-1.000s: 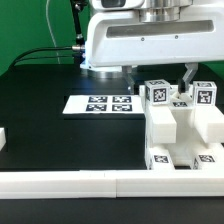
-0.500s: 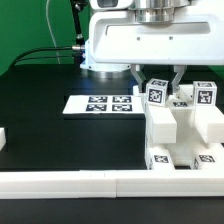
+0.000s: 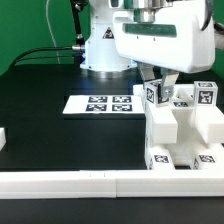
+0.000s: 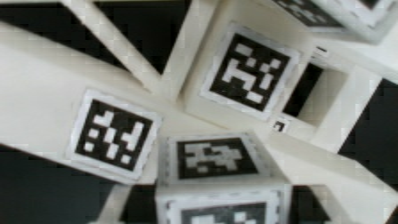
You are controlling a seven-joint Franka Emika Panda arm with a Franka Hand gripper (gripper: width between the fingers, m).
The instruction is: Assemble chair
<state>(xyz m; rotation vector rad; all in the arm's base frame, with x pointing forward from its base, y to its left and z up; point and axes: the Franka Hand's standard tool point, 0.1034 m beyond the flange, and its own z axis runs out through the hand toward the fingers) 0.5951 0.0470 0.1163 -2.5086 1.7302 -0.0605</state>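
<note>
The claw [image 3: 160, 83] hangs from the white arm housing [image 3: 160, 38] directly over the top rear of the chair [image 3: 180, 130], its two dark fingers [image 3: 146, 78] straddling the tagged upright post [image 3: 157, 95] at the chair's 11 o'clock corner. The jaws appear clenched on that post, though the housing hides part of the contact.

The chair, a cluster of chunky white blocks with square black-and-white tags, sits on the black counter [image 3: 60, 130] at about 4 o'clock from the frame's centre in the exterior view, pressed against the long white border rail [image 3: 80, 180] that runs along the 6 o'clock edge. One more tagged top rises at the chair's 1 o'clock side.

The marker board [image 3: 100, 103] lies flat on the counter at 9 o'clock from the chair, apart from it.

The wrist view is filled with tilted white chair parts bearing several tags [image 4: 253, 70]; the claw's dark fingertips show at the bottom edge, on either side of a tagged block.
</note>
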